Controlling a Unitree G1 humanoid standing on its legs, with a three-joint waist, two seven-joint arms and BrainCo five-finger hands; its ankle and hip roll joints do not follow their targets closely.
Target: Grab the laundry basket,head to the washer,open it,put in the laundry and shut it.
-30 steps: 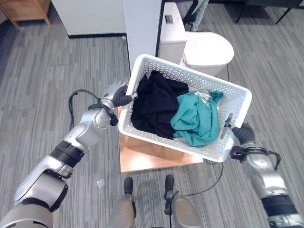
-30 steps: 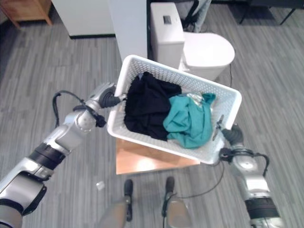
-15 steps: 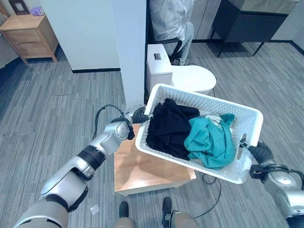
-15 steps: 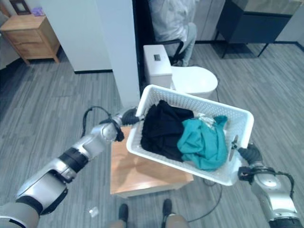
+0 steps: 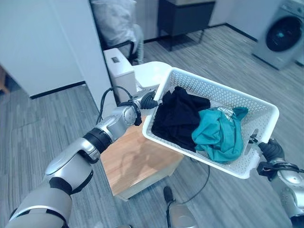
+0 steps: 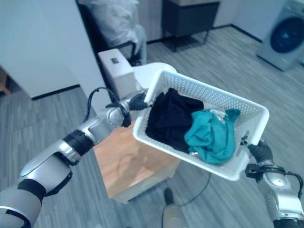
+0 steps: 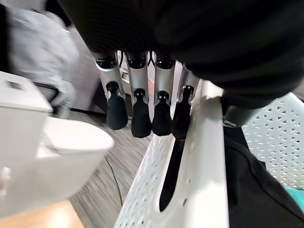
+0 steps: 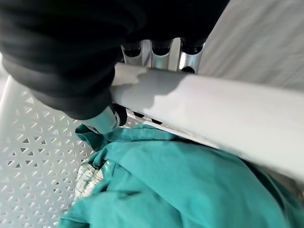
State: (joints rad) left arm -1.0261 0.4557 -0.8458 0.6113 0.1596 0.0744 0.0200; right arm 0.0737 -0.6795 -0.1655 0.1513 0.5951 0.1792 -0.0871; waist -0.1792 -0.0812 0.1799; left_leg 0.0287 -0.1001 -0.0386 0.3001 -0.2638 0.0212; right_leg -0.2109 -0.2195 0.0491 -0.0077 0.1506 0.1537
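Note:
Both hands hold a white perforated laundry basket (image 5: 227,94) in the air in front of me. It carries a black garment (image 5: 178,116) and a teal garment (image 5: 218,135). My left hand (image 5: 148,100) grips the basket's left end, fingers (image 7: 142,114) outside the rim (image 7: 204,156) and thumb inside. At the basket's right end, my right hand (image 5: 270,150) is curled over the rim (image 8: 228,114), just above the teal cloth (image 8: 180,185). A grey washer (image 5: 284,34) with a round dark door stands far off at the upper right.
Under the basket stands a low wooden table (image 5: 137,166). Behind it are a white box-shaped unit (image 5: 118,66) and a person on a chair (image 5: 116,23). A dark cabinet (image 5: 183,16) is at the back. A white wall (image 5: 47,42) rises on the left.
The camera has swung round, so the whole scene has shifted and the washer has come into view at the upper right. The basket stays held at both ends.

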